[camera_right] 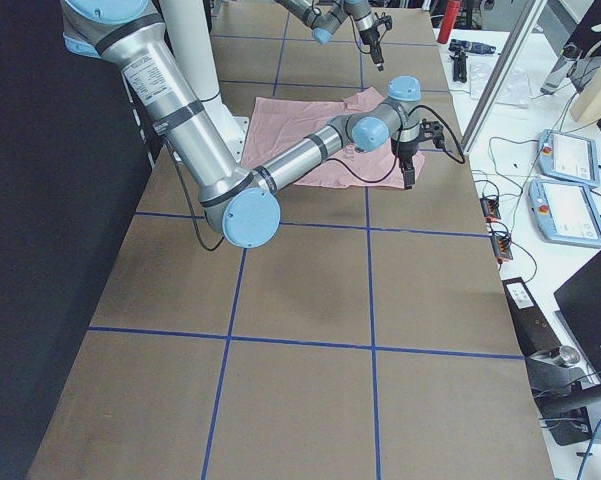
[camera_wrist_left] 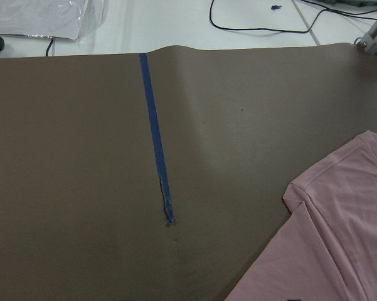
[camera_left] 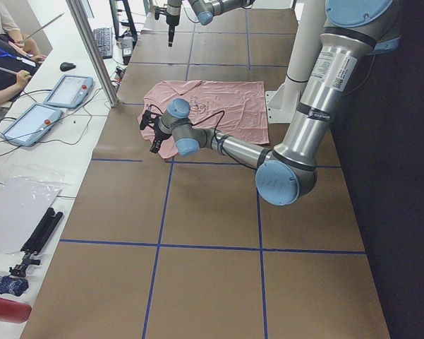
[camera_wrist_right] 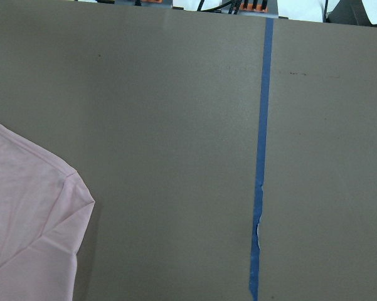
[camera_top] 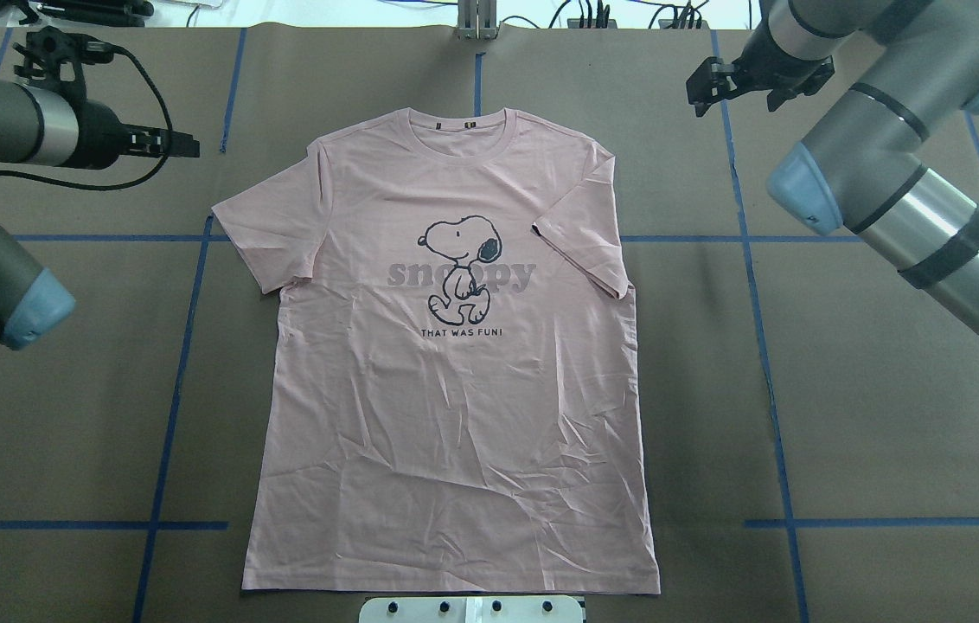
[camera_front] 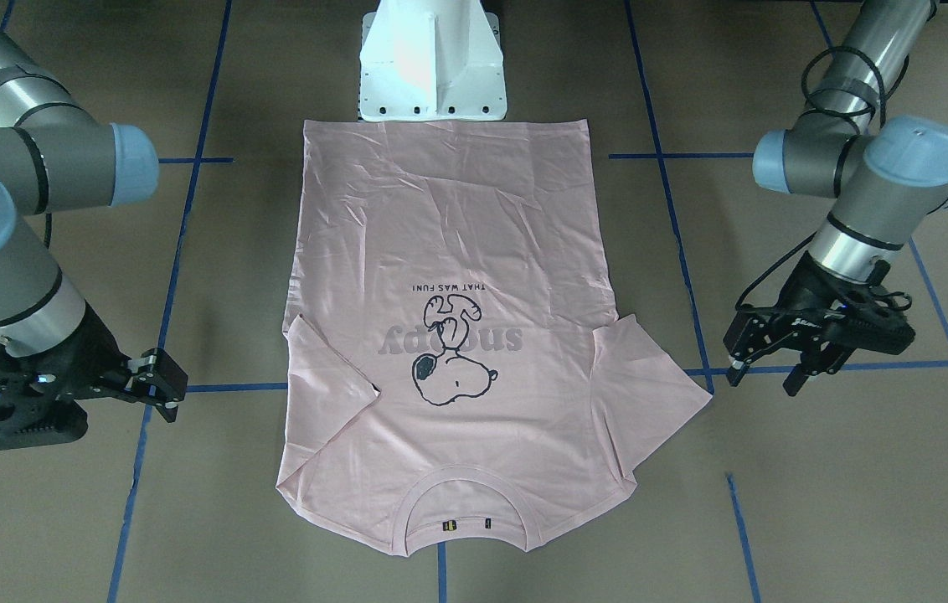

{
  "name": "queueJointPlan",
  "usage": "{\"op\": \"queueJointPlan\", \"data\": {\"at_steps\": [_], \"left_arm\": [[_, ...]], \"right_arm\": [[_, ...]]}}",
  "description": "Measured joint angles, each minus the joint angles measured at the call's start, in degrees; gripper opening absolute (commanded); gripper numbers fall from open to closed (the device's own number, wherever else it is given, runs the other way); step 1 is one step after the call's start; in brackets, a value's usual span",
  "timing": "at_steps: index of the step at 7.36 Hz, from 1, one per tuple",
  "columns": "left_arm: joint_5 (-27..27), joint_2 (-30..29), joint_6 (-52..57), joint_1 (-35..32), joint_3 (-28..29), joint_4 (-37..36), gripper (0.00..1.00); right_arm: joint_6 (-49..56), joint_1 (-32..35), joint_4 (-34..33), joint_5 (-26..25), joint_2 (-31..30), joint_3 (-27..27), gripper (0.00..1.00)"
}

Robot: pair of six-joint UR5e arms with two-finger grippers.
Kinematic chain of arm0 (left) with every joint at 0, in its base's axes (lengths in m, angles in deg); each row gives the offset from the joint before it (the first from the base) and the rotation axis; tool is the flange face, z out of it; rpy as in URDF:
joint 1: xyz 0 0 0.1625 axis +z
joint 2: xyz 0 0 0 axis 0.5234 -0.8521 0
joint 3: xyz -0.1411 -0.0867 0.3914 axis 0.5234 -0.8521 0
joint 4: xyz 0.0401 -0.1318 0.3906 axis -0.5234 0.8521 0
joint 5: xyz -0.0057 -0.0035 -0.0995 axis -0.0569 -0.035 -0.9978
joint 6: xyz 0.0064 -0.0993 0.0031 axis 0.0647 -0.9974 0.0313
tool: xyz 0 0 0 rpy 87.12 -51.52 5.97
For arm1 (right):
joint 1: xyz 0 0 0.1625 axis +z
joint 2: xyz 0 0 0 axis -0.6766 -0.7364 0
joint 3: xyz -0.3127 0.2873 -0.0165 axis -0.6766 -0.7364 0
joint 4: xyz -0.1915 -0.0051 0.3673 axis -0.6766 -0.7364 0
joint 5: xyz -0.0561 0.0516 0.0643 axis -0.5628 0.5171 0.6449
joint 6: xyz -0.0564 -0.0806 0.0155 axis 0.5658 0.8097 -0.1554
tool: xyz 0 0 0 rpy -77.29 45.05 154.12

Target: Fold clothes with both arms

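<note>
The pale pink T-shirt (camera_top: 455, 415) lies flat on the brown table with the Snoopy print up and its collar (camera_top: 459, 130) on the far side from the robot. One sleeve (camera_top: 585, 251) is creased inward; the other (camera_top: 260, 225) lies spread. My left gripper (camera_front: 765, 378) hovers open beside the spread sleeve, off the cloth, and also shows from overhead (camera_top: 191, 145). My right gripper (camera_front: 168, 387) hovers open beside the other shoulder, clear of the shirt (camera_front: 449, 209), and shows from overhead (camera_top: 736, 91). Each wrist view catches only a shirt corner (camera_wrist_left: 339, 244) (camera_wrist_right: 25, 213), with no fingers.
The white pedestal base (camera_front: 432, 67) stands at the shirt's hem. Blue tape lines (camera_top: 169, 415) grid the table. Past the collar edge, a side bench holds teach pendants (camera_left: 67, 92), cables and tools, and a person's arm (camera_left: 3, 70) rests there.
</note>
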Motion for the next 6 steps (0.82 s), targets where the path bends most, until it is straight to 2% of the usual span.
{"op": "queueJointPlan", "data": {"at_steps": [2, 6], "left_arm": [[3.91, -2.36, -1.37, 2.29, 4.02, 0.26, 0.64], [4.79, -1.08, -1.37, 4.6, 5.09, 0.59, 0.63]], "right_arm": [[0.32, 0.24, 0.01, 0.1, -0.6, 0.49, 1.0], [0.2, 0.28, 0.01, 0.09, -1.01, 1.01, 1.0]]}}
